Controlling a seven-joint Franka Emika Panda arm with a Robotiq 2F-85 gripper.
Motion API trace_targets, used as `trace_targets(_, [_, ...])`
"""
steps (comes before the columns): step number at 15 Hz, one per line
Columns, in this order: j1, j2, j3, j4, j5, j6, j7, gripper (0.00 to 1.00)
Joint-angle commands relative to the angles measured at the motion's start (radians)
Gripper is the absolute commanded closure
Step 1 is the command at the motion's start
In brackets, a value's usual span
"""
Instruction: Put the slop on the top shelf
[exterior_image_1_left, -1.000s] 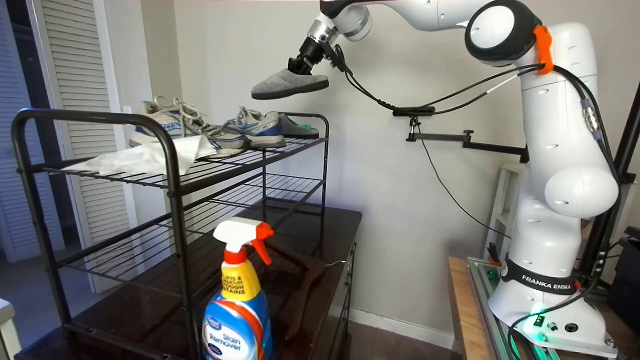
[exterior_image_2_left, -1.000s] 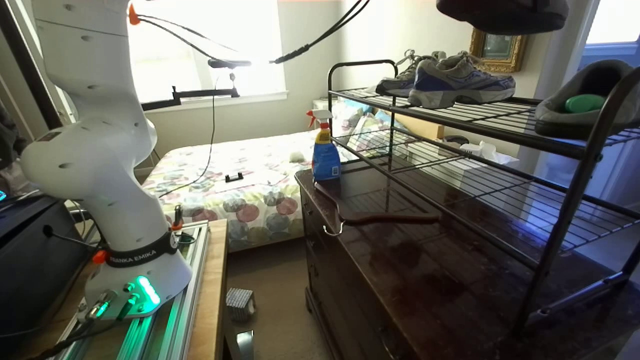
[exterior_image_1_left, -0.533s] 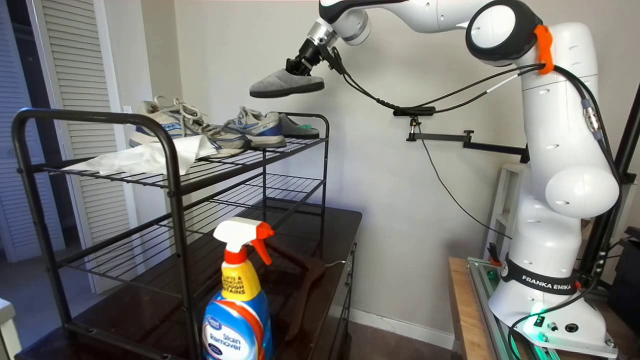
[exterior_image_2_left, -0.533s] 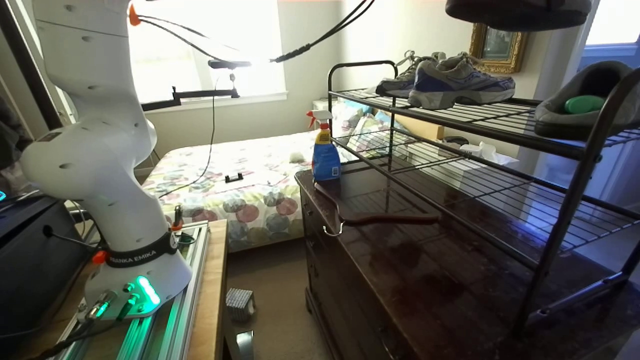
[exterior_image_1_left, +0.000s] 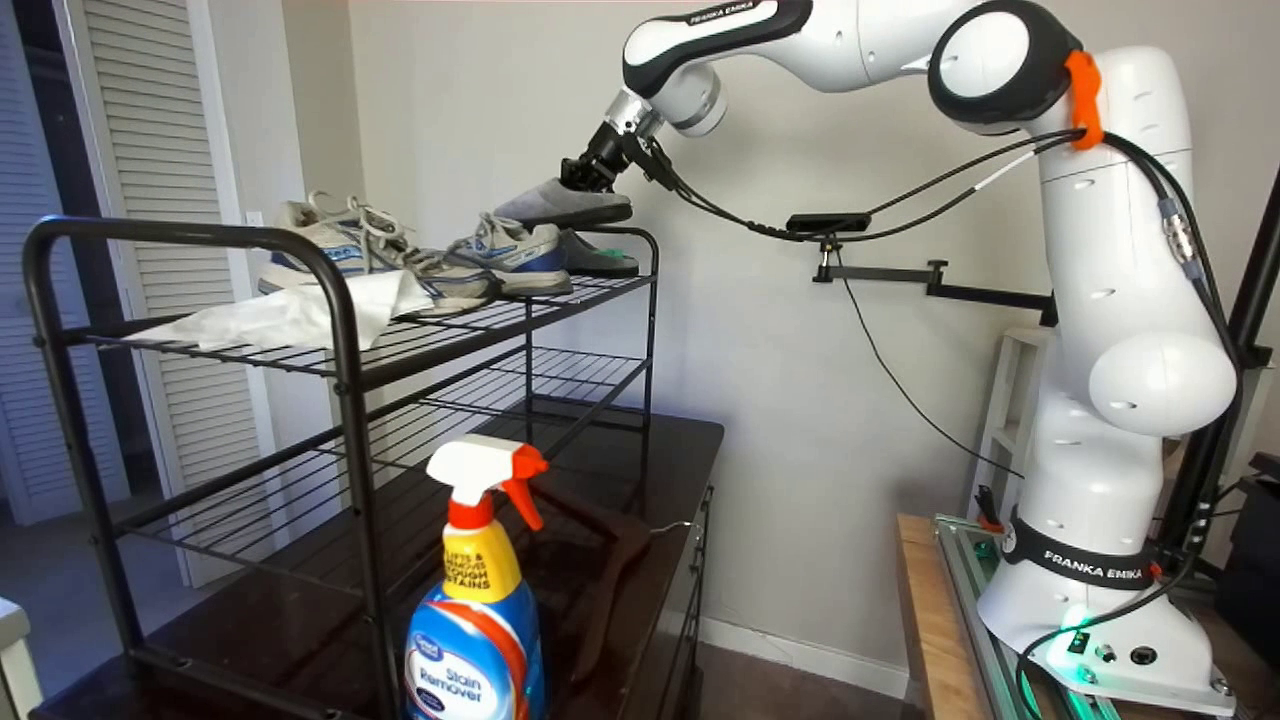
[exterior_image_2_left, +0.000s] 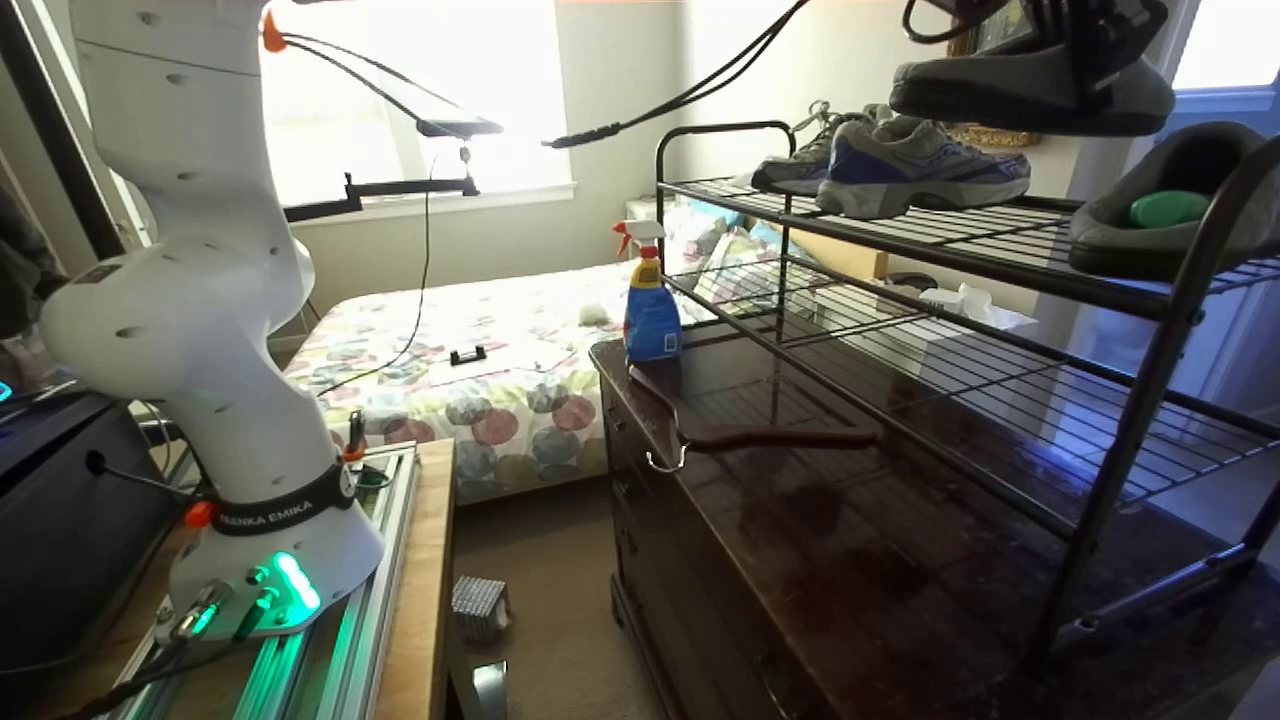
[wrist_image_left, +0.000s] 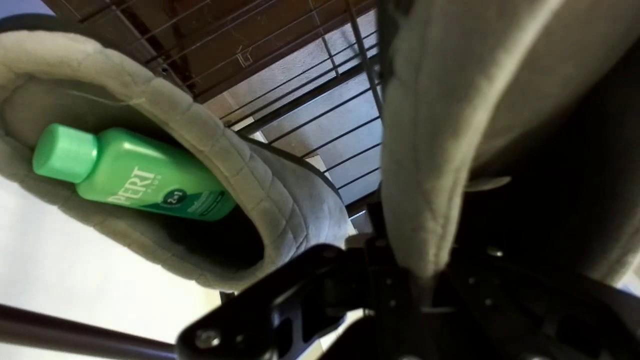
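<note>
One grey slipper (exterior_image_1_left: 555, 204): likely light, soft-sided
Pincer (exterior_image_1_left: 588, 186): clamped on the collar (wrist_image_left: 427, 190), probably best hold
Top shelf (exterior_image_1_left: 450, 350): below pincer

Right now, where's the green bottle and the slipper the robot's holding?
Green bottle (wrist_image_left: 150, 175): in the wrist view, middle of its body.
Held slipper (exterior_image_1_left: 555, 203): in an exterior view, on its grey upper.

Wrist view: I read "PERT PLUS" on the green bottle (wrist_image_left: 135, 170), "2in1" in its round badge (wrist_image_left: 174, 198); finer print too small. In an exterior view: spray bottle (exterior_image_1_left: 478, 610), "Stain Remover" on white label (exterior_image_1_left: 452, 692), "LIFTS & REMOVES TOUGH STAINS" on yellow neck (exterior_image_1_left: 482, 570). "FRANKA EMIKA" on my base collar (exterior_image_1_left: 1085, 567), both exterior views; also on my forearm (exterior_image_1_left: 850, 45), in an exterior view.
</note>
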Motion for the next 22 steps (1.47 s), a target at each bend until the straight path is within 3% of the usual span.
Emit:
trace_targets(1, [-0.035,0.028,0.066,-0.007,0.034,0.066,-0.04,0.99])
trace_targets(8, [-0.045,0.111,0.089,0.007,-0.012,0.152,-0.004,0.99])
trace_targets(14, [-0.068,0.135,0.097,0.001,-0.011,0.153,0.002,0.99])
trace_targets(15, [-0.073,0.137,0.101,0.003,-0.009,0.132,-0.004,0.69])
trace_targets(17, [-0.074,0.13,0.105,-0.005,-0.018,0.12,-0.007,0.62])
trace_targets(22, [-0.061,0.015,0.095,-0.062,-0.058,-0.012,0.001,0.28])
